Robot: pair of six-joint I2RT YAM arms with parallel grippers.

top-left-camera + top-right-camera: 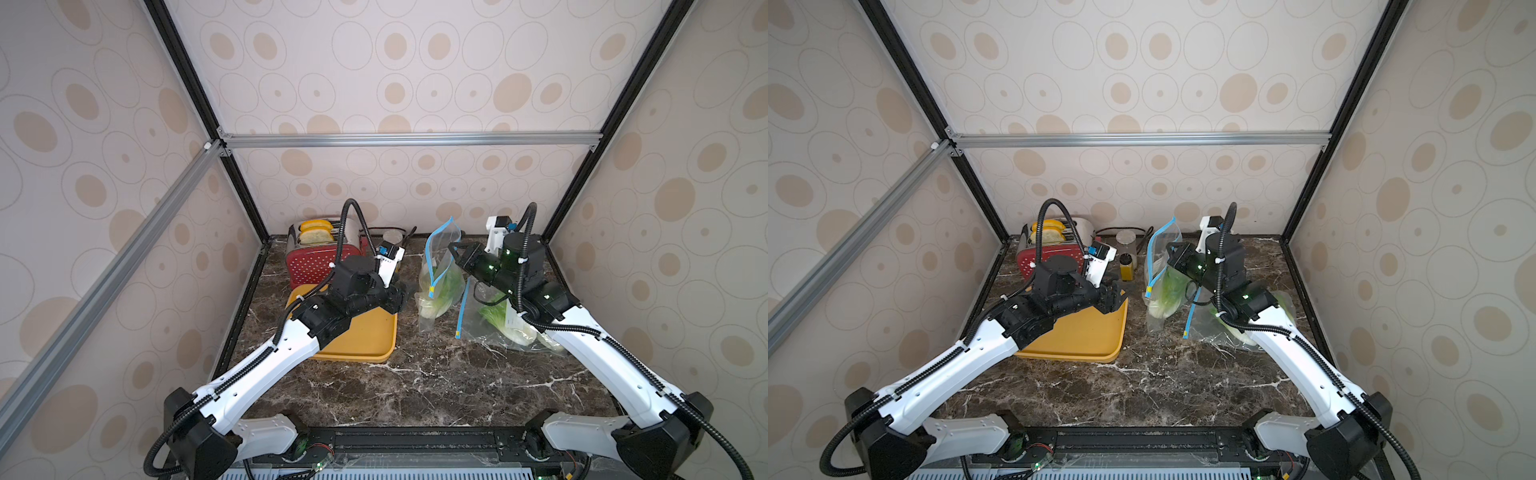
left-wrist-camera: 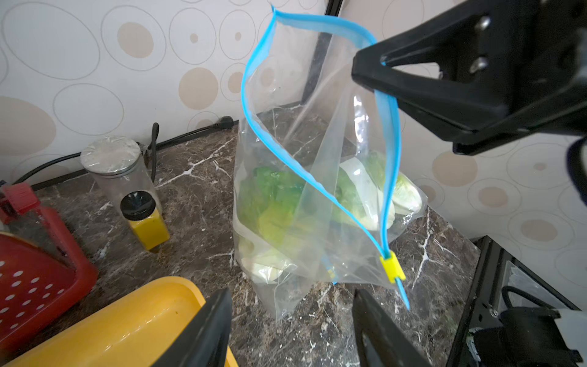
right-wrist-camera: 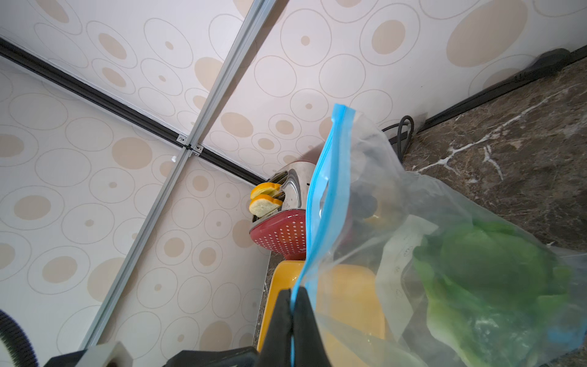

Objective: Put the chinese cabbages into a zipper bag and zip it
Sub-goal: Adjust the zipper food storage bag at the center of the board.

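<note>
Right claw [image 3: 291,305] is pressed together on the blue zip strip [image 2: 254,105] of the bag [image 2: 317,241], pinching it near the top of the mouth. The bag hangs from that pinch with its bottom resting on the worktop [image 1: 415,386]. Mouth is gaping, and the yellow slider [image 2: 393,266] sits at the low end of the strip.

The cabbage [image 2: 270,203] is inside this bag, long axis roughly upright but leaning. Its white base is down at the bag bottom and its green frills point up toward the mouth. It sits below the right claw, well under the pinch point, no contact with the fingers.

Left claw [image 2: 290,305] is spread, nothing between its fingers. It hangs over the far right corner of the tray [image 1: 365,345], just beside the bag on its left and apart from the plastic. The cabbage lies straight ahead of it, low in the bag.

A flat bag [image 1: 490,332] lies on the worktop under the right arm, zip sealed. Its head [image 1: 496,313] lies flat on a diagonal, leaves toward the middle of the worktop, white base toward the front right. (I can't tell how many heads it holds; the arm covers part.)
</note>
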